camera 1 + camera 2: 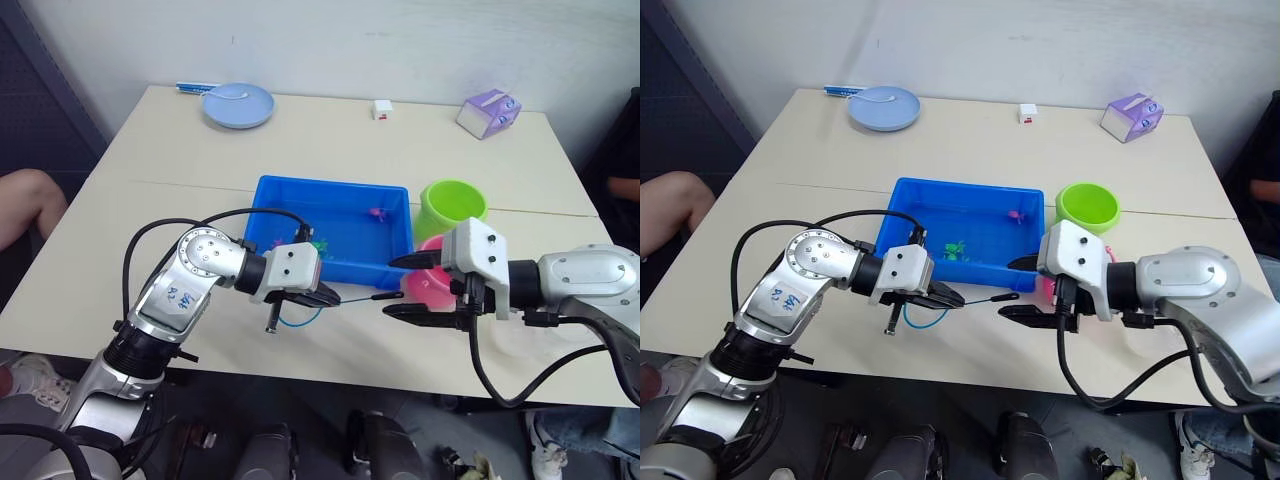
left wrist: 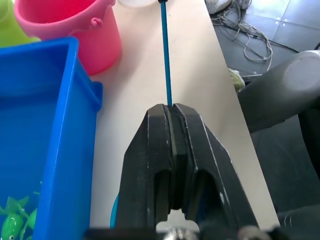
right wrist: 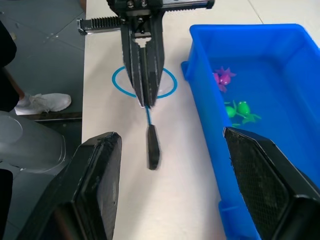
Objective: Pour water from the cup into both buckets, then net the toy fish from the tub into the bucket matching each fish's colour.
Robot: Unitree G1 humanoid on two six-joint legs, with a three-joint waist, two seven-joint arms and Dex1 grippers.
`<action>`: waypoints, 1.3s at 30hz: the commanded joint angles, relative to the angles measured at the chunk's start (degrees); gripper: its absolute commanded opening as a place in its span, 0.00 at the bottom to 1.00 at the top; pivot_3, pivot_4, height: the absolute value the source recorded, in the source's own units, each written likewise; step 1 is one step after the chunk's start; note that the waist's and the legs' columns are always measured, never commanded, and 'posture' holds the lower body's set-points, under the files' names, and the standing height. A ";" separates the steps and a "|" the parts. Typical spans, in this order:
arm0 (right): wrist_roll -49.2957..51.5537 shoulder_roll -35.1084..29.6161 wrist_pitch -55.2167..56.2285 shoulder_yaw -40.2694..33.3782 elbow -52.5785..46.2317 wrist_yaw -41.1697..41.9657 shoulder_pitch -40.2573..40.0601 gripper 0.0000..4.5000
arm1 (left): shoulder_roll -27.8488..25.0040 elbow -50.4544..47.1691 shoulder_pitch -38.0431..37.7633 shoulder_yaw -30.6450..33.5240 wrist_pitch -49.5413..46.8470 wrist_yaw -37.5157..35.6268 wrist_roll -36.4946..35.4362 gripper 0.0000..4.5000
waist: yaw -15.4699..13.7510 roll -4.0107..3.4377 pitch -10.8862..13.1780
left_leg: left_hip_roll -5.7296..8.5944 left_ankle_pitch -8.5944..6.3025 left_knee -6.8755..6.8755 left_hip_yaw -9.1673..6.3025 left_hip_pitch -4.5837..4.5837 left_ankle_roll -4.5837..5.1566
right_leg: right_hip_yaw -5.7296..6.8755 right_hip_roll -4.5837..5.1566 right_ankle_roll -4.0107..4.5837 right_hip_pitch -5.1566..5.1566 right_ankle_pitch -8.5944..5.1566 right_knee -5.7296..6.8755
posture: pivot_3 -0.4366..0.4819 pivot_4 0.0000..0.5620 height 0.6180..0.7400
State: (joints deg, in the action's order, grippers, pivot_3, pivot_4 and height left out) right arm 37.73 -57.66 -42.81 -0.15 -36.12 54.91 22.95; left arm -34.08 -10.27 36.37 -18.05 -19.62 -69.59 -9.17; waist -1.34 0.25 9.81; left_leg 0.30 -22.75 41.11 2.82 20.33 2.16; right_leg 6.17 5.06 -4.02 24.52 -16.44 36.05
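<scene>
- left tool is pinched shut on the net, right by the hoop, hoop held up above the table beside the tub
- handle runs along the tub's front wall toward the right tool, spread wide just past its tip
- so the right one's set to take it
- I count two buckets: pink bucket, green bucket
- toy fish: about four, can't be sure

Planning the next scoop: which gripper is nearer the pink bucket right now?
Right. The right gripper hangs open directly beside the pink bucket, at the table's front edge. The left gripper, shut on the net, sits further away, before the tub.
</scene>
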 commanded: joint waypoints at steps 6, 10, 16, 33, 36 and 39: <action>-0.86 2.04 -0.05 3.91 -2.02 -0.28 1.03 0.82 | 0.81 -0.77 1.97 -0.40 0.95 0.21 -0.32 0.00 | 0.01 0.00 0.00 | 0.00 0.00 0.00 -0.01 0.00 0.00 | 0.01 0.00 0.00 0.00 0.00 0.00 | 0.48 0.27 1.00; -1.02 2.58 -0.09 4.42 -2.37 -0.73 1.07 0.62 | 0.54 -0.96 1.77 -0.83 1.13 0.14 -0.01 0.00 | 0.01 0.00 0.00 | 0.00 0.00 0.00 -0.02 0.01 0.00 | 0.01 0.00 0.00 0.00 0.00 -0.01 | 0.48 0.27 1.00; -1.44 2.81 0.07 4.72 -2.32 -0.81 1.25 0.62 | 0.51 -0.72 2.26 -1.03 1.03 0.28 0.29 0.00 | 0.00 0.00 0.00 | 0.00 0.00 0.00 -0.02 0.01 0.00 | 0.02 0.00 0.00 0.00 0.00 -0.02 | 0.48 0.27 1.00; -2.00 4.31 -1.70 3.05 -2.59 -2.81 1.75 0.17 | 3.18 0.24 2.42 1.65 -4.54 4.28 -2.32 0.07 | -0.01 -0.01 0.00 | 0.00 0.00 0.00 -0.04 0.01 0.00 | 0.03 0.01 0.00 -0.02 0.00 -0.03 | 0.48 0.27 1.00; 0.34 6.29 -4.96 -0.64 -3.81 -7.57 -0.61 0.17 | 5.65 0.05 2.20 9.05 -14.47 7.07 -10.77 0.30 | 0.00 0.00 0.01 | 0.00 0.00 0.02 -0.10 0.06 0.00 | 0.06 0.02 0.00 -0.01 0.00 -0.04 | 0.48 0.27 1.00; 4.97 9.30 -10.01 -6.13 -6.00 -13.76 -4.36 0.17 | 4.00 0.06 1.06 17.09 -23.00 7.88 -18.62 0.59 | 0.12 -0.01 0.01 | 0.00 0.00 0.00 -0.21 0.08 0.00 | 0.13 0.03 0.00 -0.01 0.00 -0.05 | 0.48 0.27 1.00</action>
State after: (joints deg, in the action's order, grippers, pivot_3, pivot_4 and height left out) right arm 39.29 -49.55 -50.26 -1.79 -39.21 44.68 19.56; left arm -28.61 -8.65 37.59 -6.41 -38.10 -62.18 -22.57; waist -1.21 0.25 9.81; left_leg 0.29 -22.75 41.09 2.61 20.40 2.16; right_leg 6.30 5.09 -4.02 24.52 -16.44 36.01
